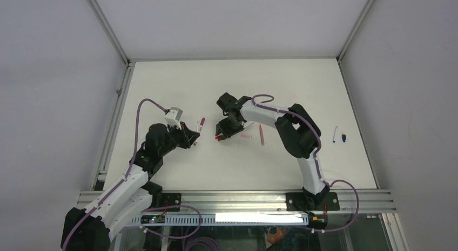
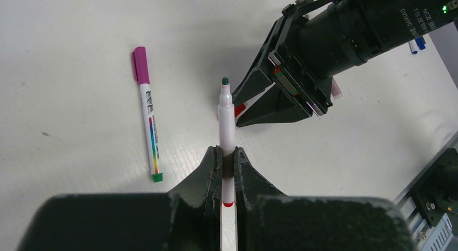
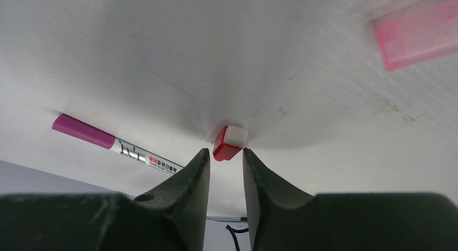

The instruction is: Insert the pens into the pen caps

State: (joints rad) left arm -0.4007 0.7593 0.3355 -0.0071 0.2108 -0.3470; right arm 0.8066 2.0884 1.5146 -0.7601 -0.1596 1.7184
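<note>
The left gripper [image 2: 227, 152] squeezes a white pen [image 2: 226, 119] in its jaws, and the right gripper [image 3: 225, 153] has jaws apart by a red cap [image 3: 229, 143].

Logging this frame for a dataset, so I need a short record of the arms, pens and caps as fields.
left gripper: shut on white pen, dark tip exposed
right gripper: fingers either side of red cap; grip unclear
magenta-capped pen: lying loose, untouched
blue cap: far right, beside a thin pen
</note>
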